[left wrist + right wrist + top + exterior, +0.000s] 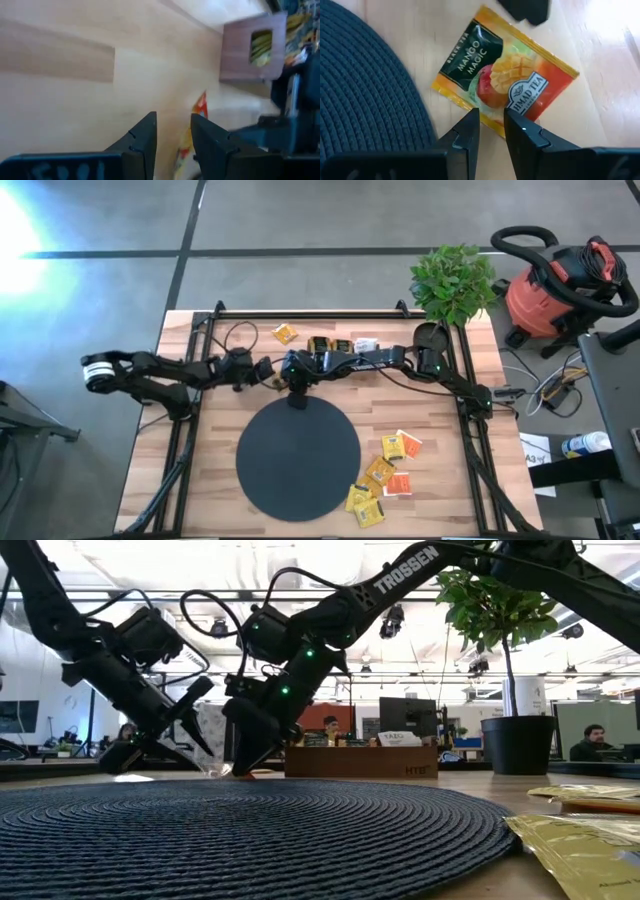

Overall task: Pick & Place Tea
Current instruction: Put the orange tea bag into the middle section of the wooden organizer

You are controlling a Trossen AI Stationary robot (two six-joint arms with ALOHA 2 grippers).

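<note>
Because the tea sachet (502,90) lies flat on the counter (605,120) just beside the black mat (365,85), the right gripper (491,127), fingers narrowly parted over its edge, could slide off or push it away. The left gripper (172,135), fingers apart and empty, hovers close enough to collide.

The tabletop (210,480) is light wood planking. A round black woven mat (298,457) lies on it near the front centre. Right of the mat, a cluster of yellow and orange tea sachets (385,475) lies loose on the wood. At the far edge lie a single yellow sachet (286,334), a brown wooden tray (330,346) and a potted plant (452,285) at the far right corner.
</note>
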